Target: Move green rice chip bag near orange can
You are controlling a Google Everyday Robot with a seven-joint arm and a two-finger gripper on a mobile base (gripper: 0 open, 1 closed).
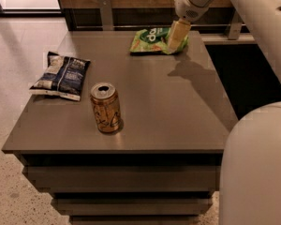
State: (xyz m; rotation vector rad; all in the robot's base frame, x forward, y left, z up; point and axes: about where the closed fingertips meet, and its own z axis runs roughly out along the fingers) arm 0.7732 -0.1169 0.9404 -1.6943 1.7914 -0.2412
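The green rice chip bag (152,40) lies flat at the far edge of the brown table (178,111), right of centre. The orange can (105,108) stands upright near the table's front left, well apart from the bag. My gripper (176,35) hangs from the white arm at the top right and sits over the bag's right end, well above its surface.
A dark blue-and-white bag (61,75) lies on the table's left side, behind and left of the can. The white arm and body (257,158) fill the right side of the view. A wooden wall with metal brackets (105,11) runs behind the table.
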